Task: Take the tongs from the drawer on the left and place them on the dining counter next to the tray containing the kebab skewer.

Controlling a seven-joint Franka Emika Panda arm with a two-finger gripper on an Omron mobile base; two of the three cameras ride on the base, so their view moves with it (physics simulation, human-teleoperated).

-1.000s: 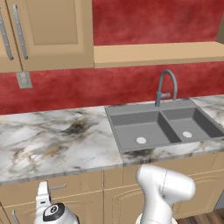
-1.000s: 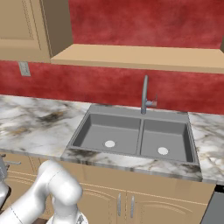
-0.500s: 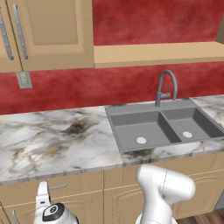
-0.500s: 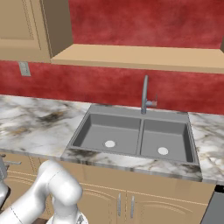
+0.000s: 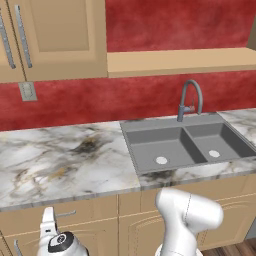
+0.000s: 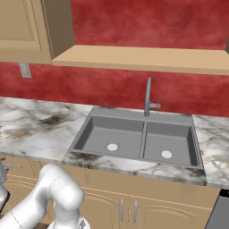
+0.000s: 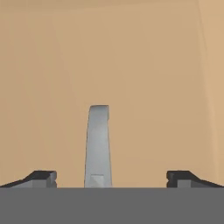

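Gripper (image 7: 111, 180) spread wide and empty, its tips either side of the drawer's silver bar handle (image 7: 98, 146), close against the tan drawer (image 7: 131, 70) front. Step in hand looks like opening the drawer; next comes closing on the bar and pulling straight back. Tongs presumably lie inside, unseen. Beyond, the marble tabletop (image 5: 60, 160) and grey sink (image 5: 185, 145).

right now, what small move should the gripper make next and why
Probably ease straight forward, then close: the open gripper faces the tan drawer front, fingertips wide apart either side of its silver bar handle, which isn't gripped yet.
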